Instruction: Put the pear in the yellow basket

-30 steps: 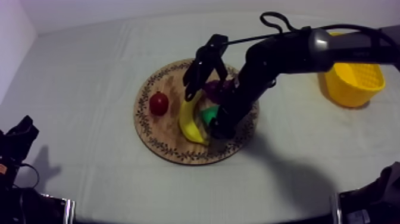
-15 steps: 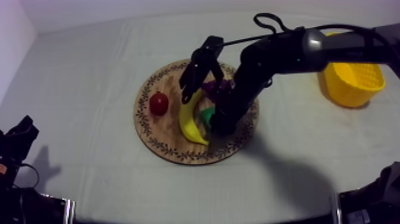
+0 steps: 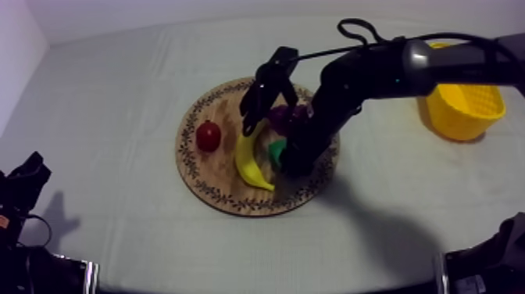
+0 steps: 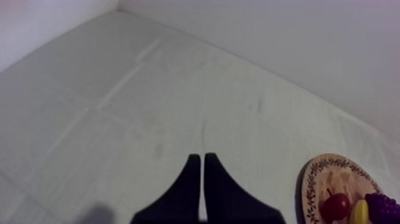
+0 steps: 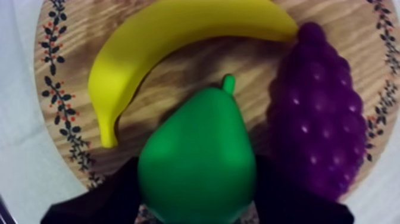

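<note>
Right pincer (image 5: 197,199) slightly rightward, pear (image 5: 199,149) between its fingers.

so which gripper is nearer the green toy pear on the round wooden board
Right. The right gripper is closed round the green toy pear on the round wooden board; the left gripper sits shut, low at the left side, far from the board.

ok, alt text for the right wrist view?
A green pear is clamped in the right gripper, a black finger against each side, with the board behind it. A banana curves past the pear's stem end and grapes lie beside it, both on the board.
</note>
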You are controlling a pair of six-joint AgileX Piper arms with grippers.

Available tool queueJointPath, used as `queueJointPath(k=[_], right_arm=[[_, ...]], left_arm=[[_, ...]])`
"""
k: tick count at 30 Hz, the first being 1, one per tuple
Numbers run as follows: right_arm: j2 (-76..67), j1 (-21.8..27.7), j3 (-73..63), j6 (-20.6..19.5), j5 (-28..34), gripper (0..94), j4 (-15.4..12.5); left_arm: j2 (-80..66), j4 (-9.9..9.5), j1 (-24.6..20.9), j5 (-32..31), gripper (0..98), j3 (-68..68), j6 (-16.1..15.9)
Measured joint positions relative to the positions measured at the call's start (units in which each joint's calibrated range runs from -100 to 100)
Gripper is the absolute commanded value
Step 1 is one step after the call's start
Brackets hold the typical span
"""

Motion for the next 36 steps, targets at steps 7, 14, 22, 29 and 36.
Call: queueJointPath(k=[7, 14, 22, 29, 36], right_arm=[[-10.05, 2.97, 1.35, -3.25, -1.02, 45.1, 4.11], [-23.70, 10.66, -1.75, -8.93, -1.35, 45.6, 10.82], [-32.83, 24.03, -3.21, -14.35, -3.80, 46.0, 17.05], [-32.75, 34.90, 1.27, -15.60, -6.47, 47.0, 17.93], [-29.68, 40.32, 7.05, -13.59, -9.10, 47.5, 15.24]], left_arm=[[0.00, 0.00, 0.00, 0.00, 0.1, 0.00, 0.00], [0.00, 0.00, 0.00, 0.00, 0.1, 0.00, 0.00], [0.00, 0.00, 0.00, 0.00, 0.1, 0.00, 0.00], [0.00, 0.00, 0.00, 0.00, 0.1, 0.00, 0.00], [0.00, 0.00, 0.00, 0.00, 0.1, 0.00, 0.00]])
